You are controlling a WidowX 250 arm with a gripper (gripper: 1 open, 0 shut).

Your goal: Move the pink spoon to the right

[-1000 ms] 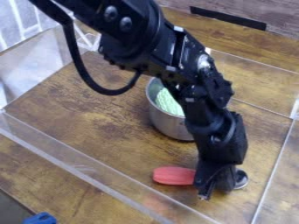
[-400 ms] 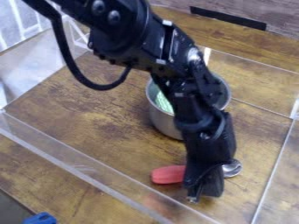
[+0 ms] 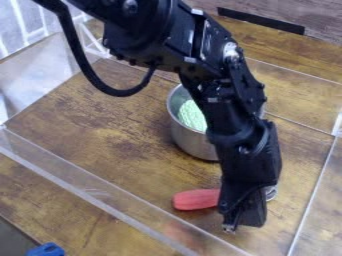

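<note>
The pink spoon (image 3: 197, 200) lies near the front right of the wooden table. Its pinkish-red handle points left, and its silver bowl peeks out to the right of the black arm. My gripper (image 3: 238, 218) points steeply down over the spoon's middle, with its fingers together on the neck. The whole spoon lies flat on the table. The arm hides the grip point itself.
A steel pot (image 3: 185, 142) with a green item (image 3: 197, 115) inside stands just behind the spoon, partly covered by the arm. Clear plastic walls (image 3: 80, 190) ring the table. A blue object (image 3: 47, 250) sits outside the front wall.
The hand has stayed at about the same height and angle. The spoon's silver bowl has stayed down on the table, and the pink handle end has stayed about where it was.
</note>
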